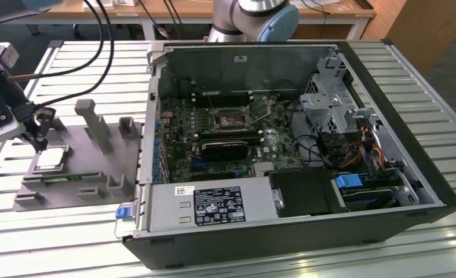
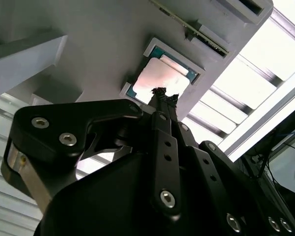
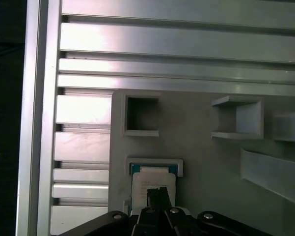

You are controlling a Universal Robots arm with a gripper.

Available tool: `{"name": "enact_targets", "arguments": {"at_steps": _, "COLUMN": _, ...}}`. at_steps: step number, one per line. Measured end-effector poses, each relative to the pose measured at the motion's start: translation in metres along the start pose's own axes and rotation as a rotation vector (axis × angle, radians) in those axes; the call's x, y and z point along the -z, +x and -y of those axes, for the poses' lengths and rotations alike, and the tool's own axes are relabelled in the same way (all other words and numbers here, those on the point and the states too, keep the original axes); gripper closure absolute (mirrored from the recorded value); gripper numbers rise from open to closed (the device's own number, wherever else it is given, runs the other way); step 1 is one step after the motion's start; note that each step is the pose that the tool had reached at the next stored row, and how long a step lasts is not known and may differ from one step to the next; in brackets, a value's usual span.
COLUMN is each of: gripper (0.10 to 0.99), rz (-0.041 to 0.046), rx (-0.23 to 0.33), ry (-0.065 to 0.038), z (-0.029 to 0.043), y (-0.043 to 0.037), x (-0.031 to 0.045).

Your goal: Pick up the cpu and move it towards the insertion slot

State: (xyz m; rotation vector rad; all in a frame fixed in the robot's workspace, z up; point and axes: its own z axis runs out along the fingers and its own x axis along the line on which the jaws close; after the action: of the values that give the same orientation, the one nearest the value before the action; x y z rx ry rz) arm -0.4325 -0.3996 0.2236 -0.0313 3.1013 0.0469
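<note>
The cpu (image 1: 50,157) lies flat in a shallow pocket of the grey fixture plate (image 1: 81,174), at the exterior view's left. Its shiny top shows in both wrist views (image 2: 159,77) (image 3: 153,180). My gripper (image 1: 39,143) hangs just above the cpu's far edge. Its thin fingers (image 2: 163,94) (image 3: 157,192) are pressed together and shut, with nothing between them. The insertion slot (image 1: 229,120) is a small silver-framed socket on the motherboard inside the open computer case, well off toward the exterior view's right.
Grey posts (image 1: 95,124) rise from the fixture plate between the cpu and the case wall (image 1: 152,116). Square pockets (image 3: 141,115) sit in the plate near the cpu. Cables (image 1: 96,40) hang over the slatted aluminium table (image 1: 73,231).
</note>
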Motion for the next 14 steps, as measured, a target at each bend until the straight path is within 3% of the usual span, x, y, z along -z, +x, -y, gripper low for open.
{"name": "enact_targets", "arguments": {"at_steps": 14, "gripper": 0.984, "rz": 0.0003, "rx": -0.020, "ry": 0.001, "z": 0.0017, "y": 0.0017, "x": -0.0198}}
